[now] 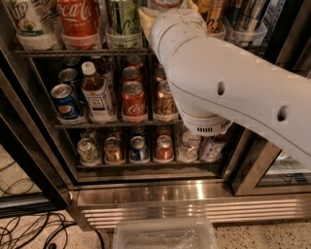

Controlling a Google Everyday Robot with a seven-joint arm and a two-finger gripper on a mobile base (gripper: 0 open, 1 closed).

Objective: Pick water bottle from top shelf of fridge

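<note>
your gripper (167,9) is up at the top edge of the view, at the middle of the top shelf (77,50). it is almost wholly hidden behind the wrist of the white arm (218,82), so you cannot tell whether it is apart, together or clamped on anything. a pale sliver with a touch of red shows just above the wrist. that may be the water bottle (165,3), but you cannot be sure, since the arm covers that part of the shelf.

left of the gripper, in clear holders on the same shelf, stand a green can (124,17), a red cola (77,19) and a white-and-green can (26,22). the arm runs down and to the right across the fridge (160,192).

on the middle rack stand a brown-drink bottle (97,95) with a white cap, a blue can (65,99), a red can (134,99) and a gold can (165,99). the lowest rack holds short cans (138,148) and small clear bottles (187,146). on the floor in front lie a clear tub (165,236) and black cables (29,228).
</note>
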